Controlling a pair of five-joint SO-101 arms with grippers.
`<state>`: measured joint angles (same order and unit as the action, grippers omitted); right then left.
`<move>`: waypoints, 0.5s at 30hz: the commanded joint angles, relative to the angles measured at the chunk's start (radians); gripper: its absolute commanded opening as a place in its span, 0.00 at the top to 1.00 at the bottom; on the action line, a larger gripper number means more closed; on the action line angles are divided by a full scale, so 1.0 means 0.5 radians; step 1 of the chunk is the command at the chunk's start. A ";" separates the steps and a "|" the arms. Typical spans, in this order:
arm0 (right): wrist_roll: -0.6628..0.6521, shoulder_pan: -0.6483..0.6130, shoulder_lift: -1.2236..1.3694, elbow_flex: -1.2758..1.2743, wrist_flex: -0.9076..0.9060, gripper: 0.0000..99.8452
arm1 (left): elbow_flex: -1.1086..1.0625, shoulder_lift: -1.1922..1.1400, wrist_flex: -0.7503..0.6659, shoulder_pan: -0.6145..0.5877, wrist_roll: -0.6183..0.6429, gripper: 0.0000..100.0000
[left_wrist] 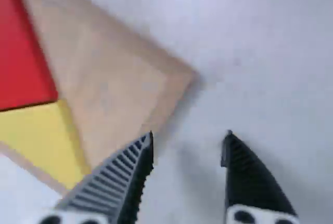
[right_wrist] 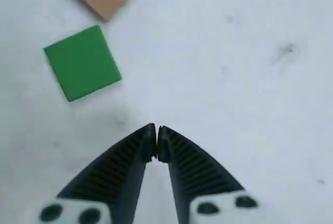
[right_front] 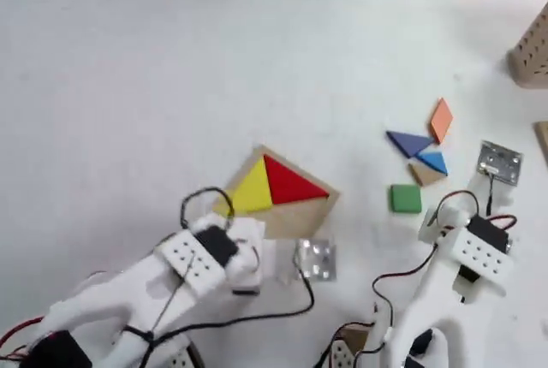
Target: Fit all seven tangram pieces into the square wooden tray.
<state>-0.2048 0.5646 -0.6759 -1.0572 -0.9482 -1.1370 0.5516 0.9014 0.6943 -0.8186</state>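
The square wooden tray point(right_front: 298, 214) lies turned like a diamond near the table's front, holding a red triangle point(right_front: 291, 181) and a yellow triangle point(right_front: 251, 190) side by side. My left gripper point(left_wrist: 188, 139) hangs open beside the tray point(left_wrist: 130, 78), one finger above its edge by the yellow triangle point(left_wrist: 36, 135), the other above bare table; nothing is between them. Loose pieces lie to the right: an orange parallelogram point(right_front: 441, 120), a dark blue triangle point(right_front: 409, 141), a light blue triangle point(right_front: 433, 161), a tan triangle point(right_front: 424, 175) and a green square point(right_front: 405, 198). My right gripper point(right_wrist: 156, 133) is shut and empty, close to the green square point(right_wrist: 82, 62).
Two small metal plates are mounted on my arms, one point(right_front: 315, 258) just in front of the tray and one point(right_front: 501, 163) right of the loose pieces. A perforated wooden block point(right_front: 531, 51) stands at the right edge. Cables trail from both arms near the front edge.
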 commanded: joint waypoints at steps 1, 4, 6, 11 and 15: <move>0.009 0.044 -0.048 0.083 -0.020 0.98 | 0.040 0.041 -0.279 -0.219 -0.049 0.76; 0.015 0.084 -0.029 0.110 -0.014 0.98 | 0.071 0.038 -0.316 -0.216 -0.049 0.76; 0.015 0.146 -0.029 0.123 -0.008 0.98 | 0.095 0.035 -0.310 -0.183 -0.046 0.73; 0.006 0.348 -0.026 0.175 0.005 0.98 | 0.089 0.035 -0.178 -0.066 -0.163 0.69; 0.012 0.425 -0.029 0.203 0.005 0.98 | 0.104 0.035 -0.178 -0.060 -0.209 0.69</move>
<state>-0.2048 0.7534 -0.6759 -1.0081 -0.9528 -1.1354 0.5516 0.8048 0.6452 -0.8984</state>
